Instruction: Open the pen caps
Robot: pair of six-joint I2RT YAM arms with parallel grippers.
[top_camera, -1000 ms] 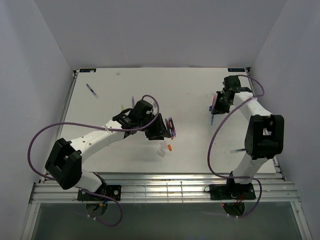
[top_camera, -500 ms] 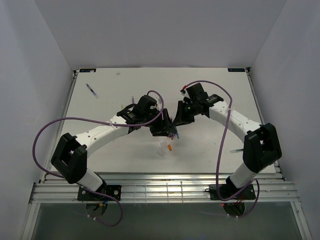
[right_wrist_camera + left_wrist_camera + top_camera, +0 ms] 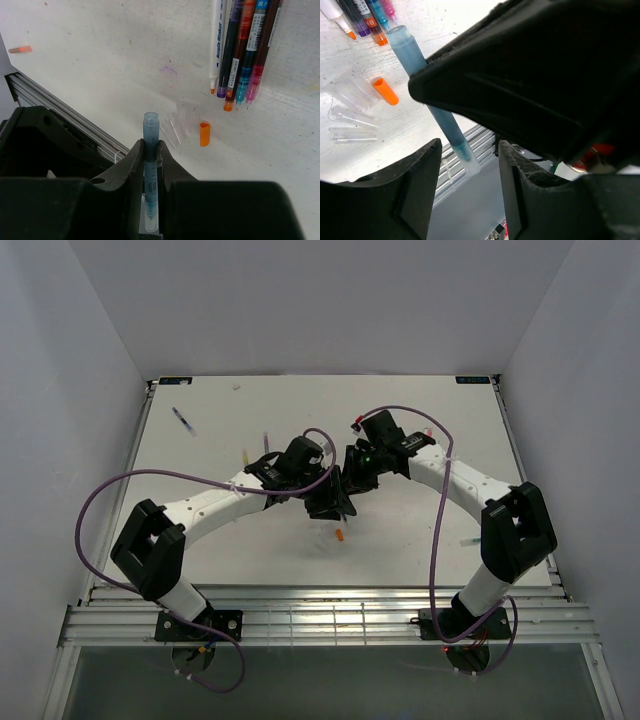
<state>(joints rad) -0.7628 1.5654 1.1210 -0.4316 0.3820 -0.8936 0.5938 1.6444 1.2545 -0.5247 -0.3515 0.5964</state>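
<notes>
A: From above, both arms bend inward and meet mid-table (image 3: 220,410), elbows out. The pen between them is lost behind the black housings.

B: The wrist views help. The right gripper (image 3: 150,147) is pinched tight on a blue pen (image 3: 151,129), held off the table. Its middle is hidden, and which end carries the cap is hard to tell.

A: The left gripper (image 3: 469,150) stands wide, one finger on either side of the pen's clear end, with a gap on each side.

B: Below lie an orange cap (image 3: 204,134) with clear caps (image 3: 182,116) just beside it, and a row of pens (image 3: 240,45) nearby.

Left hand (image 3: 470,145) open, right hand (image 3: 151,145) clamped.
</notes>
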